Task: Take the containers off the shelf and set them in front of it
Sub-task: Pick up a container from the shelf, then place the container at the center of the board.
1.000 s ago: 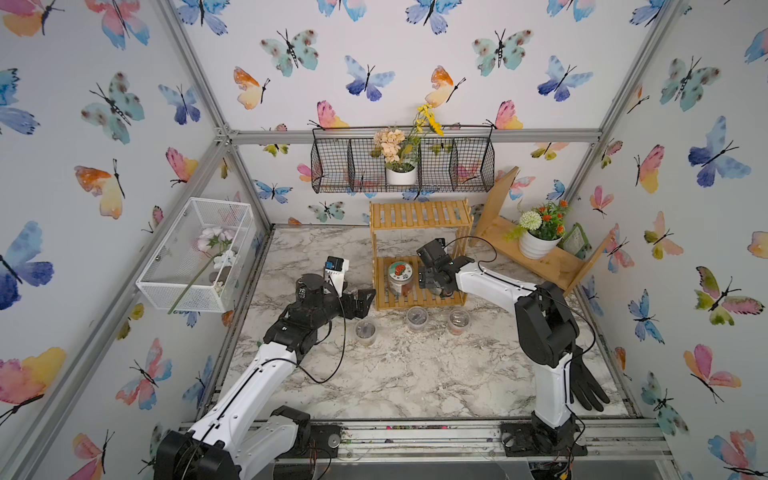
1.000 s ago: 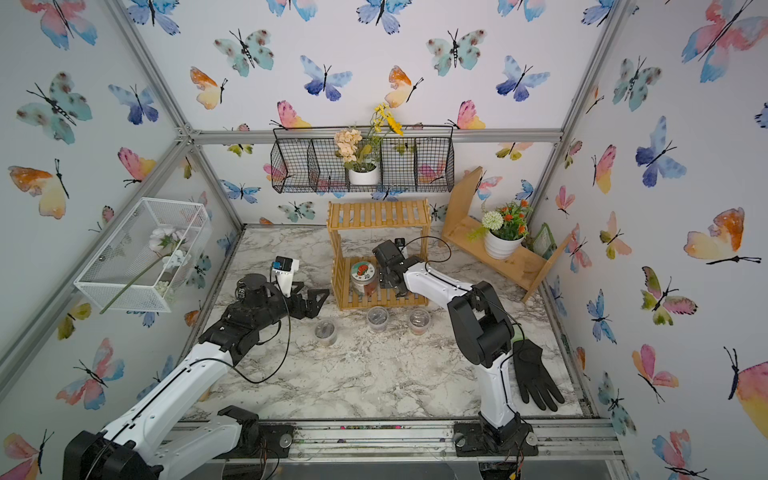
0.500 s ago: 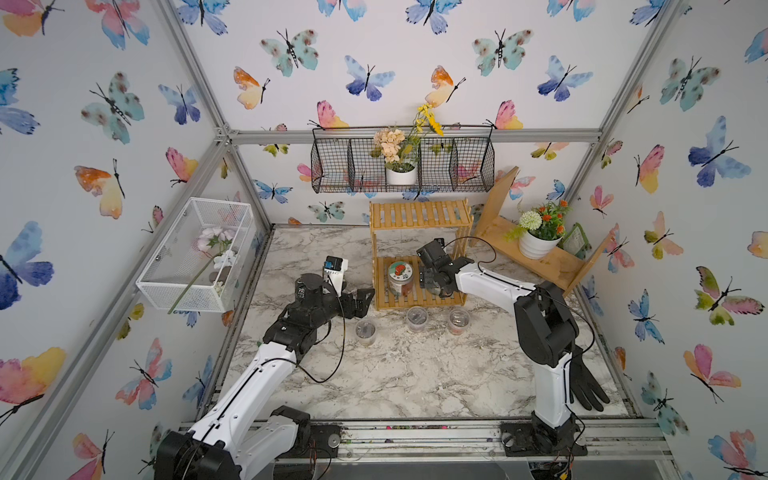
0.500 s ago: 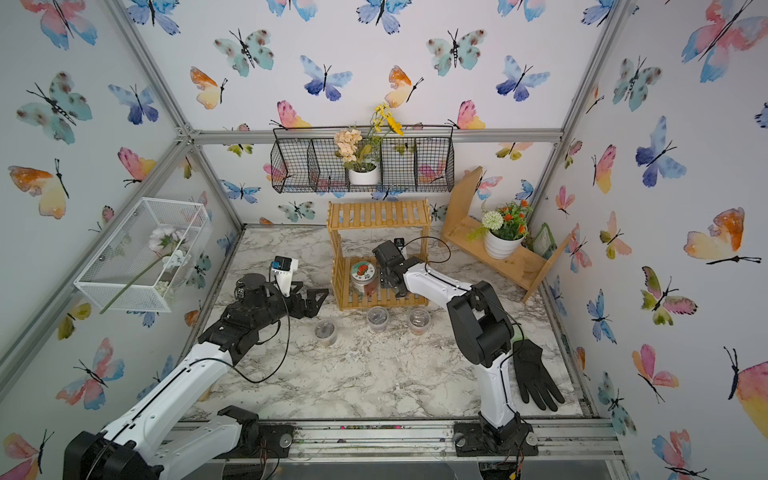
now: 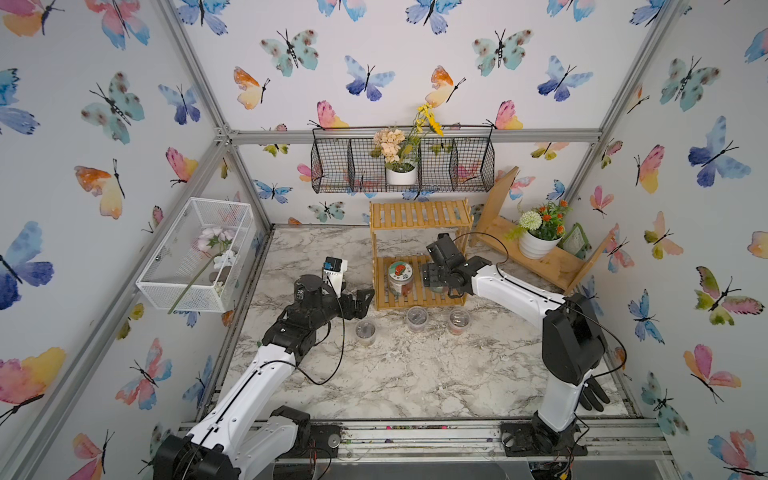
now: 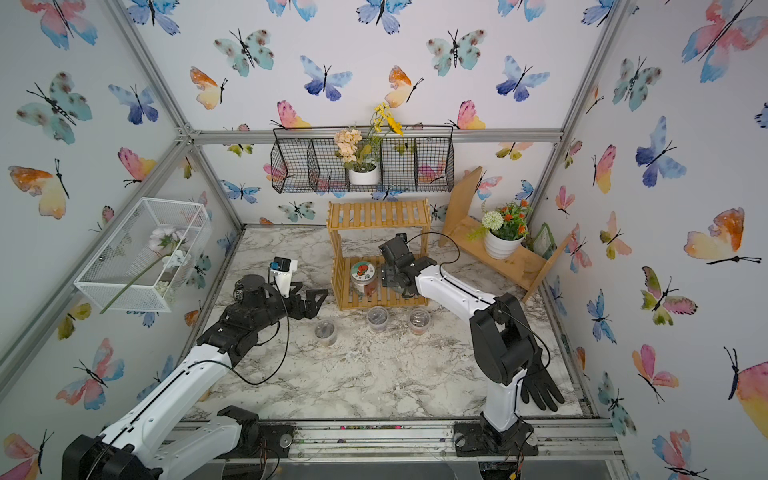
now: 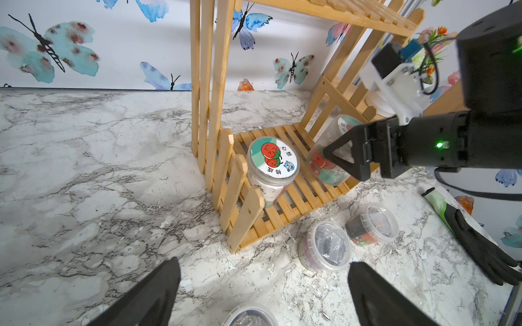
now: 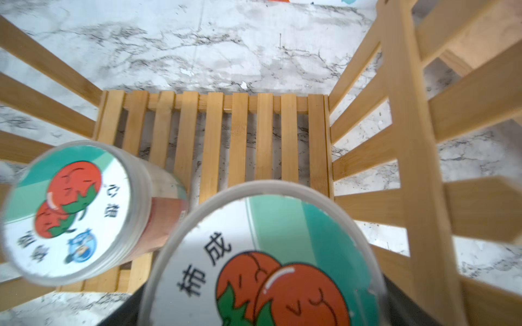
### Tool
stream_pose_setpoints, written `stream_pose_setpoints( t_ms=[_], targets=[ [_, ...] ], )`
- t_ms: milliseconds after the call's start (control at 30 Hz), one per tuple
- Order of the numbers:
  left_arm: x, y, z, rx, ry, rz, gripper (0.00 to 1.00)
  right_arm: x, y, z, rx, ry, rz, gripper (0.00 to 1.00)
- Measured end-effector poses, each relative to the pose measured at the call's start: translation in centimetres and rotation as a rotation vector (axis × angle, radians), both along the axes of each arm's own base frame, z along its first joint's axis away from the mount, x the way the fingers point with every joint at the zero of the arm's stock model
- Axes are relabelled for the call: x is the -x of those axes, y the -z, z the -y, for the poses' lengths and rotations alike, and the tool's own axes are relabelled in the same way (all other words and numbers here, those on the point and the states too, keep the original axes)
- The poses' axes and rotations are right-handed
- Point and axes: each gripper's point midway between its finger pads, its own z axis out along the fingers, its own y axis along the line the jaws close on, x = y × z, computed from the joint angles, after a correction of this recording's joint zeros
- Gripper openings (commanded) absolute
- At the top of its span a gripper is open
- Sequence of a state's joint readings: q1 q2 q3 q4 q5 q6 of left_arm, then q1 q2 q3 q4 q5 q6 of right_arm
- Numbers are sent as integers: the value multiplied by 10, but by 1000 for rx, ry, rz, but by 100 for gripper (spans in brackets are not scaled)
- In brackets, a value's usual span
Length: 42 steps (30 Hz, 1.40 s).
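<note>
My right claw (image 7: 329, 161) is clamped on a tilted jar (image 8: 262, 268). One black finger (image 7: 365, 152) lies across its clear side, and its teal-and-white lid with the red fruit picture fills the near part of my right wrist view. The jar leans over the right end of the lower tier of the bamboo shelf (image 5: 419, 214). I cannot tell whether its base touches the slats. Just beside it on the same tier, a second jar (image 7: 271, 159) with the same kind of lid stands upright, close to the slatted side panel.

My left claw (image 7: 264, 266) hangs empty with its jaws wide apart, low over the marble tabletop (image 5: 395, 374) near the shelf's left front corner.

In front of the shelf three small clear-lidded tubs sit in a row on the marble. The left cup (image 5: 365, 330) is nearest my left claw, the middle cup (image 5: 417, 318) and the right cup (image 5: 459, 320) are just before the lower tier's edge. A black glove (image 5: 594, 395) lies by my right arm's base.
</note>
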State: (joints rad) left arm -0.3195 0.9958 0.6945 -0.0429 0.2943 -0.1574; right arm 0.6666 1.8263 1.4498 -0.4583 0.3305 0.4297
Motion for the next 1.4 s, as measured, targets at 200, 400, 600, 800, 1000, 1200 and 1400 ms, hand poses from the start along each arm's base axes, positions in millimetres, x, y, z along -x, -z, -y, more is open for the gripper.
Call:
stream_pose_setpoints(
  t_ms=[200, 400, 600, 800, 1000, 1200, 1400],
  targets=[
    [0, 2, 0, -1, 0, -4, 99, 29, -22, 5, -45, -78, -8, 71],
    [1, 3, 0, -2, 0, -6, 99, 63, -41, 6, -75, -157, -1, 71],
    [1, 3, 0, -2, 0, -6, 99, 106, -42, 5, -86, -238, -11, 71],
    [1, 3, 0, -2, 0, -6, 99, 149, -29, 6, -72, -302, -47, 71],
    [1, 3, 0, -3, 0, -6, 99, 185, -12, 7, -66, -323, -80, 71],
    [1, 4, 0, -6, 2, -6, 99, 210, 12, 25, -37, -263, -118, 71],
    [1, 4, 0, -10, 3, -6, 99, 218, 33, 42, -5, -169, -141, 71]
  ],
)
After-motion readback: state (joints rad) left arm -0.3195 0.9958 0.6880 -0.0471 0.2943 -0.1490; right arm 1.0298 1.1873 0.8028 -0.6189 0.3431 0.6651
